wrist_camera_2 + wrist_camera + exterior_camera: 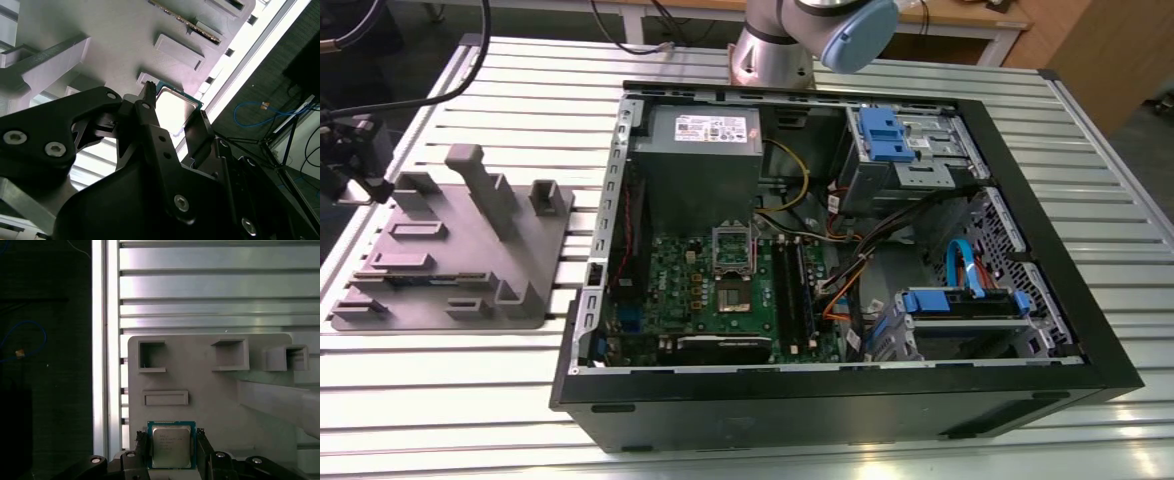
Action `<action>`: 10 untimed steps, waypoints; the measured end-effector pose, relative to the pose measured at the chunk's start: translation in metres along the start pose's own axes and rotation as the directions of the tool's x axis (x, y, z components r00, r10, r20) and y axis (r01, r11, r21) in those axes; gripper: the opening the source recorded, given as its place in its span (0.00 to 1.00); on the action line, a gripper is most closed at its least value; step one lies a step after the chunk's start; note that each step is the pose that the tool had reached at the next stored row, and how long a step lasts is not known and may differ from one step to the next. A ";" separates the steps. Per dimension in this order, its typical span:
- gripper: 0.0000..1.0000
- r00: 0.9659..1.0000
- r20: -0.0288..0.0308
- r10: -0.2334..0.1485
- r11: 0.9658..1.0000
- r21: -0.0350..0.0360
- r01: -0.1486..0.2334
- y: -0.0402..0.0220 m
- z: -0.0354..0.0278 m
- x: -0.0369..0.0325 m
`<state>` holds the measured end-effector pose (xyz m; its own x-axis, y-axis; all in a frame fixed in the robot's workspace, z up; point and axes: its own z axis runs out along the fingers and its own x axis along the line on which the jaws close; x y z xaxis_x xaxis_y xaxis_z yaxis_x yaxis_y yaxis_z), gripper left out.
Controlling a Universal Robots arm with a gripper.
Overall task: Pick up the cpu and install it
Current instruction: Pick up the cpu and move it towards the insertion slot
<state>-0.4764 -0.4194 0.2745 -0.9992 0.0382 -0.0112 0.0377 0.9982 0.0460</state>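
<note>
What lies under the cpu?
The grey fixture plate lies beneath the cpu. The spot directly under it is covered, so any pocket there cannot be seen.

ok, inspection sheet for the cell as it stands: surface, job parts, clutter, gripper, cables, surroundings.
Surface: slatted aluminium table, carrying a grey fixture plate and an open computer case.
Job's things: cpu, silvery top showing, over the fixture plate in both wrist views; motherboard lies in the case.
Clutter: a memory module stands in the fixture plate.
Gripper: gripper fingers sit tight against two opposite cpu edges, apparently clamping it.
Cables: wiring bundle and blue cable inside the case; black cable over the table; thin blue lead on the floor.
Surroundings: arm base behind the case; wooden furniture beyond.
</note>
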 end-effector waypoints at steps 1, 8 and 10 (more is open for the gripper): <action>0.47 1.000 0.000 0.000 1.000 0.002 0.000 0.0002 -0.0011 0.0000; 0.47 1.000 0.000 0.000 1.000 0.003 0.000 0.0003 -0.0036 -0.0001; 0.47 1.000 0.000 0.000 1.000 0.003 0.000 0.0003 -0.0040 0.0000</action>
<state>-0.4764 -0.4193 0.2785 -0.9992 0.0381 -0.0112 0.0376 0.9984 0.0433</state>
